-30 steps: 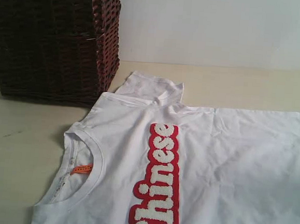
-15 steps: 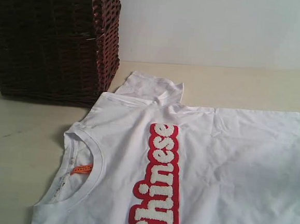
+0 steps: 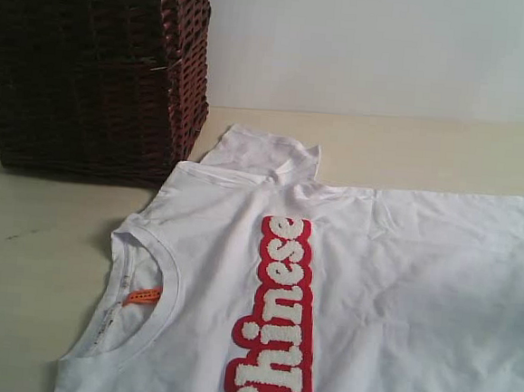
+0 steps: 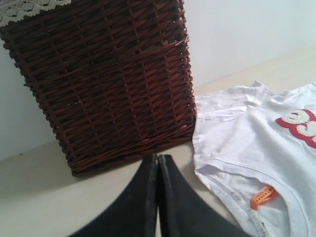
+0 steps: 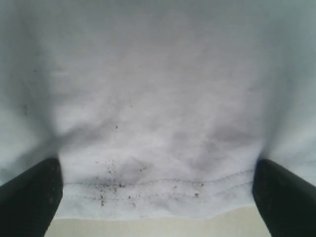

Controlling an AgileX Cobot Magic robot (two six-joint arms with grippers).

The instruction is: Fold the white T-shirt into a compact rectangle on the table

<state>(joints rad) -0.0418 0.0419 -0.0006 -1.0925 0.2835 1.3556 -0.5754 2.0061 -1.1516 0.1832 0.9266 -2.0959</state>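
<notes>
The white cotton T-shirt with red-outlined letters point(image 3: 391, 288) lies flat on the pale beige surface point(image 3: 29, 278), at 4 o'clock from the dark wicker basket point(image 3: 91, 64). Step in hand: first hem grasp. Right pincer point(image 5: 158, 197): apart, straddling the stitched hem. Left pincer point(image 4: 158, 165): together, empty. The next move calls for closing squarely on the hem.

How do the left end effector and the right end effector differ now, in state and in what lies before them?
The left end effector is shut, jaws pressed together; the right end effector is wide open. The left faces the wicker basket and the shirt's collar beside it; the right frames the hem of the white T-shirt. Both have black fingers and grip nothing.
</notes>
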